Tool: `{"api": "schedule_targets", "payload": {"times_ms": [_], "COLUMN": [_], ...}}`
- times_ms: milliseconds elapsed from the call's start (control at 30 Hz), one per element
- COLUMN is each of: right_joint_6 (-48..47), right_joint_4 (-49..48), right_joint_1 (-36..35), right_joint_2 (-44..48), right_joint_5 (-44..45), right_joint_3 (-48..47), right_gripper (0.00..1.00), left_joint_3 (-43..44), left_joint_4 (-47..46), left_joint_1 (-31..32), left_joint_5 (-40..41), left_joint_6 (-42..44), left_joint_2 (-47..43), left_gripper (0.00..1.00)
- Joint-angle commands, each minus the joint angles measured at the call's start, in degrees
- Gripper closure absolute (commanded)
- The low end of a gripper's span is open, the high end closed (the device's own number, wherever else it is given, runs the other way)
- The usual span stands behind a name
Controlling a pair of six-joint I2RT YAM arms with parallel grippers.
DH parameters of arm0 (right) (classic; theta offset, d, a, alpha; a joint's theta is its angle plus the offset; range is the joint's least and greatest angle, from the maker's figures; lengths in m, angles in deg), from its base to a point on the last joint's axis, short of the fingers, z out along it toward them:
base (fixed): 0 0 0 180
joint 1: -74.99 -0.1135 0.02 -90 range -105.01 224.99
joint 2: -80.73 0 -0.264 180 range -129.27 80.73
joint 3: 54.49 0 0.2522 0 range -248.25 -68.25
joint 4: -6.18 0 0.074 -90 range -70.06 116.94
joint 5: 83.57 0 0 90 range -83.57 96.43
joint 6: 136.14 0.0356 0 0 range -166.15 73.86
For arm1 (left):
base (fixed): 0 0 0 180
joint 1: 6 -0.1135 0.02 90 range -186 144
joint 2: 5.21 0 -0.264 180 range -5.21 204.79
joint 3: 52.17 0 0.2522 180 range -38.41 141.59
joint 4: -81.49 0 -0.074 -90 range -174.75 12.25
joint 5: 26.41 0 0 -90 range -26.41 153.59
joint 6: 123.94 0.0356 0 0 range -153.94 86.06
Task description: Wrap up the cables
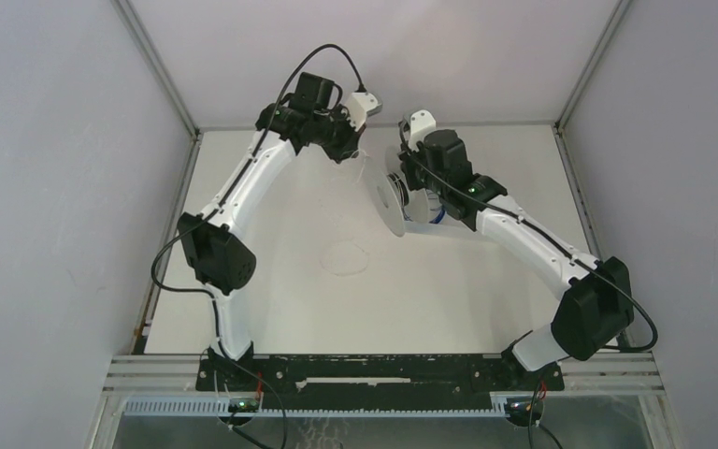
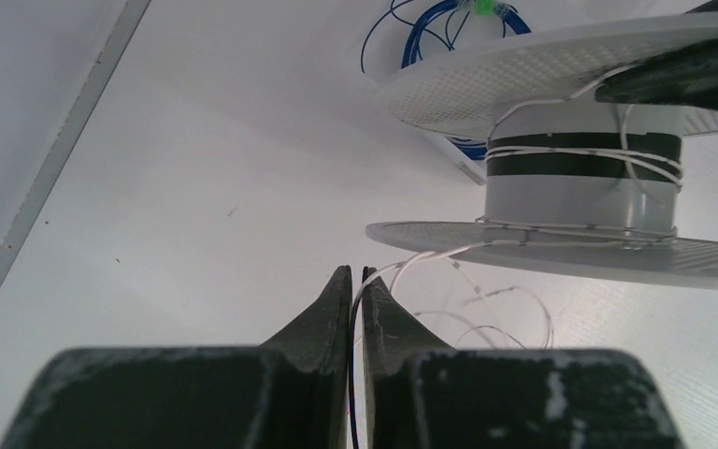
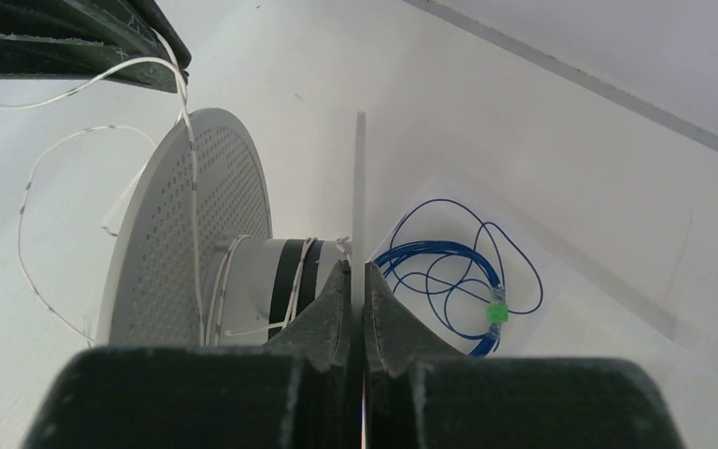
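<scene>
The cable (image 2: 430, 254) is a thin white strand, wound a few turns round the hub of a pale grey spool (image 2: 580, 178). It runs from the spool's lower flange into my left gripper (image 2: 357, 281), whose jaws are pinched on it with only a sliver of gap. Loose loops of it (image 2: 514, 313) hang behind the gripper, and a faint loop (image 1: 346, 257) lies on the table. My right gripper (image 3: 356, 276) is shut on the thin edge of the spool's near flange (image 3: 359, 187), holding the spool (image 1: 393, 192) on its side. The left gripper's fingers (image 3: 75, 47) show just above the perforated far flange (image 3: 187, 243).
A coil of blue wire (image 3: 439, 271) with a green tag (image 3: 496, 311) lies in a clear bag beyond the spool, toward the back right. The enclosure's walls and metal frame rails (image 1: 561, 126) bound the white table (image 1: 467, 299).
</scene>
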Motion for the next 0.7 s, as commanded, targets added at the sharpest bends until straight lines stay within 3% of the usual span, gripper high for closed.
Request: {"api": "schedule_targets", "payload": {"times_ms": [0, 400, 667], "right_joint_6": [-1.2, 1.2, 2.0], "right_joint_4": [-1.7, -1.4, -0.2], "right_joint_1": [1.2, 4.4, 6.5], "right_joint_2": [4.6, 7.4, 8.6], "right_joint_5": [-1.4, -7.2, -11.8], "right_joint_3": [-0.4, -0.5, -0.5], "right_gripper": [1.0, 1.0, 1.0], "left_joint_3": [2.1, -6.5, -5.1], "left_joint_4": [-2.7, -6.6, -7.7], "left_joint_1": [-2.7, -3.8, -5.6], "left_joint_5": [2.9, 1.4, 1.9], "left_joint_6": [2.4, 2.0, 0.7], "left_joint_2": [-0.3, -0.4, 2.5], "left_gripper": [0.88, 0.8, 0.75]}}
